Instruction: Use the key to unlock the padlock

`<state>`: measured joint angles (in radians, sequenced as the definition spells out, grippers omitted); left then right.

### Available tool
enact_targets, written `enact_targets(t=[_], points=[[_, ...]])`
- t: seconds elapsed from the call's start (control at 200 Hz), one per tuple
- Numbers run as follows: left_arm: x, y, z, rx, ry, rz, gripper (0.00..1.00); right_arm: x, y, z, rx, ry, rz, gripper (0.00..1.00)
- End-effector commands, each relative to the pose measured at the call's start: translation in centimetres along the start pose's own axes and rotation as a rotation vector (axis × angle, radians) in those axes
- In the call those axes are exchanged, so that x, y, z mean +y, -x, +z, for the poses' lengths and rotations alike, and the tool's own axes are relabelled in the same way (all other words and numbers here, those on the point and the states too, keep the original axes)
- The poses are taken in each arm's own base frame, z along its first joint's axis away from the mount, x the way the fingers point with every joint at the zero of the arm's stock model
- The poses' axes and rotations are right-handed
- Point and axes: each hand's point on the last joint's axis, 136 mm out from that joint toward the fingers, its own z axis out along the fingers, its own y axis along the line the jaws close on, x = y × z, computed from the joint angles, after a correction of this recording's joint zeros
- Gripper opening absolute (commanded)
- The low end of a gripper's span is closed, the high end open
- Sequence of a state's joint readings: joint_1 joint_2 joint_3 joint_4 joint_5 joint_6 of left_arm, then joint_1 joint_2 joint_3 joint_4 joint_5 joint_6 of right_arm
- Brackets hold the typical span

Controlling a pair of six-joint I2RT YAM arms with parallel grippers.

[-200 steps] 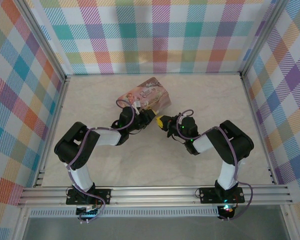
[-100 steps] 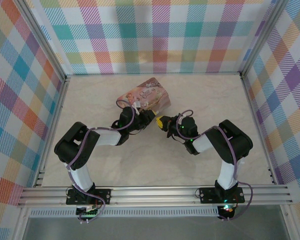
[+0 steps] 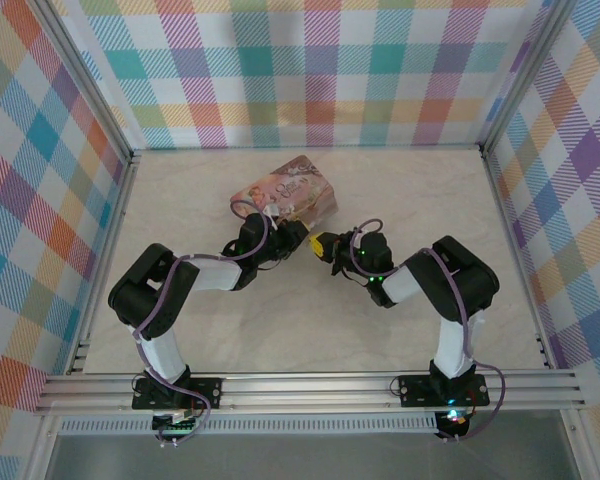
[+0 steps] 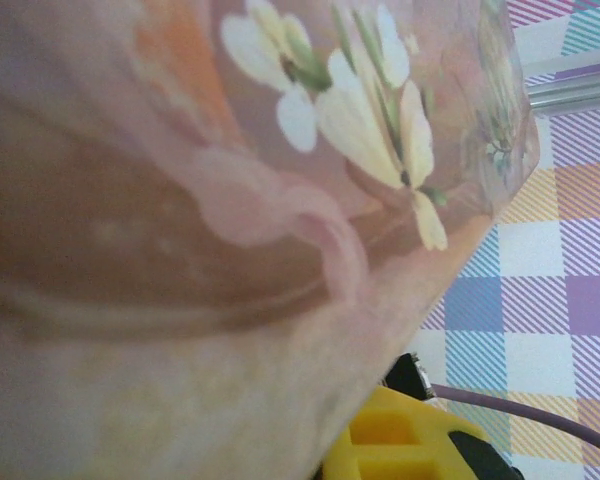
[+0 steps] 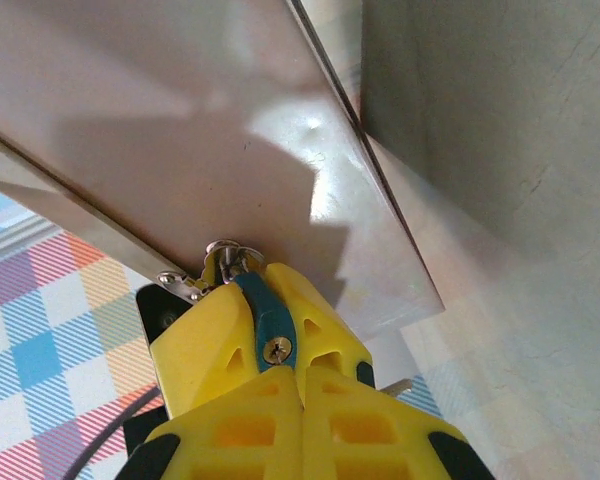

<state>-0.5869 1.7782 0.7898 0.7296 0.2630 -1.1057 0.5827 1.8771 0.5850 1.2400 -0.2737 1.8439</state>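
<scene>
Right jaws clamped on key (image 5: 259, 312), left jaws beside floral tin (image 4: 230, 200), their gap unclear

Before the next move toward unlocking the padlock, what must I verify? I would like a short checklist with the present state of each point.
1. Right claw shut on the key: ok.
2. Padlock's silver end sits at the edge of the tin: ok.
3. Key seen and lined up with the padlock: cannot tell.
4. Left claw shut, close beside the tin: ok; what it pinches, cannot tell.
5. Free room between both claws: not ok, they nearly meet in the top view.
</scene>
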Motion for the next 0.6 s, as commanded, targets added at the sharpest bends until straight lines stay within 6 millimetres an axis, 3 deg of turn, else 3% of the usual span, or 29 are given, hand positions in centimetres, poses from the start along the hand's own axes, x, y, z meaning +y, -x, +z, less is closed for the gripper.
enact_targets(t=[0.0, 0.19, 0.35, 0.595], points=[[-7.2, -11.0, -2.3, 0.478, -0.268, 0.086, 0.11, 4.2, -7.4, 0.5, 0.280, 0.147, -0.208, 0.00], [-6.4, -9.0, -2.3, 0.411, -0.235, 0.092, 0.11, 2.2, -6.1, -2.1, 0.229, 0.104, -0.249, 0.00], [-6.6, -8.2, -2.2, 0.382, -0.242, 0.092, 0.11, 1.1, -6.3, -3.8, 0.224, 0.084, -0.292, 0.01], [-7.0, -8.7, -2.2, 0.408, -0.255, 0.089, 0.12, 2.1, -6.4, -5.1, 0.182, 0.119, -0.340, 0.05]])
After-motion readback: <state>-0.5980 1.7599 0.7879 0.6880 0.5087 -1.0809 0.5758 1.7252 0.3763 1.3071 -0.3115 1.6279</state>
